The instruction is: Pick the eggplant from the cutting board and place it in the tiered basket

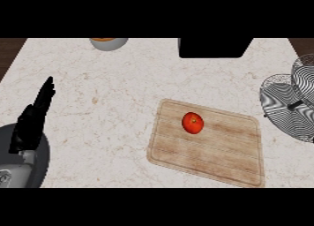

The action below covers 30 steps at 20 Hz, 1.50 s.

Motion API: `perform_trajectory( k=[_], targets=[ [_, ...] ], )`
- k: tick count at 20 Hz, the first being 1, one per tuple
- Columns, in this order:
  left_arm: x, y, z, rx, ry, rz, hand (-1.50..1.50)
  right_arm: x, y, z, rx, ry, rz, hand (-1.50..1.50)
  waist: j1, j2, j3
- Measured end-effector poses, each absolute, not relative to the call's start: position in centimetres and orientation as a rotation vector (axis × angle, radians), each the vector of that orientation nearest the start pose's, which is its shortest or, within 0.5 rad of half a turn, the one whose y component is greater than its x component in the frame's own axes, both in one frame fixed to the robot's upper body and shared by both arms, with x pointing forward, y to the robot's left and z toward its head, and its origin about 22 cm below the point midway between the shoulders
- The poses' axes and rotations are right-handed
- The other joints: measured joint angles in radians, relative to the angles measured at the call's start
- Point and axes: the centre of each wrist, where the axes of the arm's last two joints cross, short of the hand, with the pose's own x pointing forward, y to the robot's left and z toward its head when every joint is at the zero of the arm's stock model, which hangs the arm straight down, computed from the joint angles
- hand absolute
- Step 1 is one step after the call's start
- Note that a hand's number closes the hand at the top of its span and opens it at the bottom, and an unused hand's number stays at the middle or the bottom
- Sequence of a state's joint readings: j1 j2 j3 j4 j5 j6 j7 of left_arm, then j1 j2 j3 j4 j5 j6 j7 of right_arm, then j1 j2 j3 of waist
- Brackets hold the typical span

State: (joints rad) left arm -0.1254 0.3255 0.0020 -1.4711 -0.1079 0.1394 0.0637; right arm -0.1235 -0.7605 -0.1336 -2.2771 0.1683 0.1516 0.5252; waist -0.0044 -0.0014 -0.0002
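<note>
One red fruit (192, 122) on cutting board (231, 154)

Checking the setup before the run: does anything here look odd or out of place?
Yes: the wooden cutting board holds a round red-orange fruit, tomato-like, not an eggplant. The board also lies askew to the counter edge.

Nearest the black left hand (35, 119) on its grey forearm (16, 159), the counter (107, 92) is cream marble with faint brown veins. Farther off, a pale streaky wooden cutting board (208, 143) carries a red-orange fruit (193, 122); beyond, a black-and-white striped wire basket (296, 103).
</note>
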Motion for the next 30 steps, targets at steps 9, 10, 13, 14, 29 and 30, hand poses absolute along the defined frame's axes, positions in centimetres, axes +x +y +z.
perform_trajectory(
  k=[9,10,13,14,29,30],
  targets=[
    [27.9,29.3,3.7,0.431,-1.541,-0.237,0.00,23.3,-32.4,24.2,-1.108,-1.673,0.864,1.50,0.014,0.005,0.000],
    [27.8,29.2,3.4,0.427,-1.540,-0.236,0.00,23.7,-32.9,24.2,-1.161,-1.656,0.875,1.50,0.015,0.006,0.001],
    [28.0,28.9,3.5,0.419,-1.543,-0.239,0.00,25.4,-34.4,24.1,-1.276,-1.603,0.894,1.50,0.019,0.006,0.000],
    [28.1,28.8,3.4,0.422,-1.542,-0.240,0.00,25.9,-35.0,24.2,-1.299,-1.592,0.893,1.50,0.019,0.006,0.000],
    [27.9,29.6,3.5,0.422,-1.542,-0.237,0.00,32.0,-41.6,21.1,-1.154,-1.560,1.027,1.50,0.017,0.001,-0.005],
    [28.2,29.4,4.0,0.422,-1.541,-0.237,0.00,32.2,-41.8,20.8,-1.135,-1.554,1.035,1.50,0.016,0.000,-0.006]
  ],
)
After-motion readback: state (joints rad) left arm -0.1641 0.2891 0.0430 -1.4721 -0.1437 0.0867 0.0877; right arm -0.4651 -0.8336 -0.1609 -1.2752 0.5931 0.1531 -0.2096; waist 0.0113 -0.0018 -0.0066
